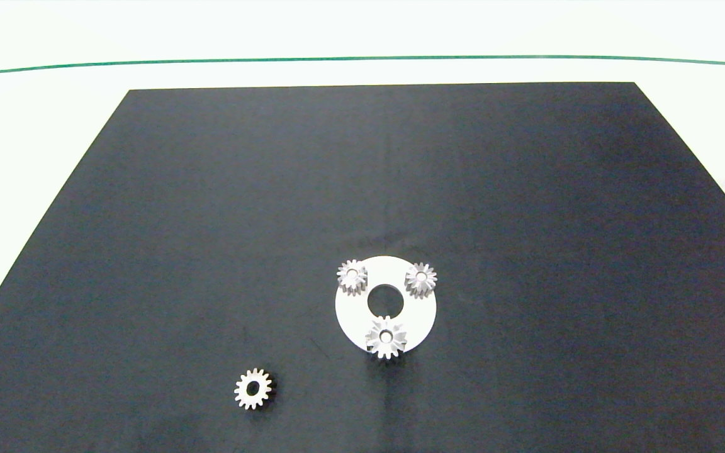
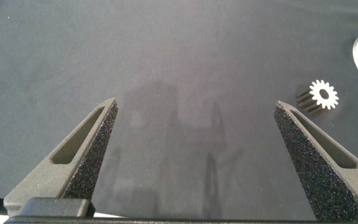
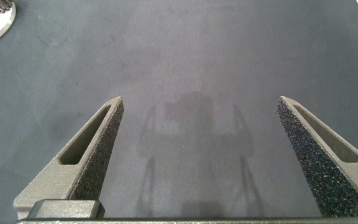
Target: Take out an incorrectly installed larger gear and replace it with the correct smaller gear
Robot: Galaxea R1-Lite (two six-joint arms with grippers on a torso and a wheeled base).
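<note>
Both pincers hang spread and empty over the dark worktop (image 1: 211,220), left pincer (image 2: 194,130) near the loose smaller gear (image 1: 253,389), right pincer (image 3: 197,124) farther off; nothing looks swapped yet, with the larger gear (image 1: 386,338) seated on the white ring plate (image 1: 350,308).

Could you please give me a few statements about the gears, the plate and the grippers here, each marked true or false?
1. Three gears sit on the white plate. True.
2. The larger gear lies loose on the black mat. False: it sits on the plate's near edge.
3. The loose smaller gear lies on the mat, apart from the plate. True.
4. The left gripper holds a gear. False: it is open and empty, as is the right gripper.
</note>
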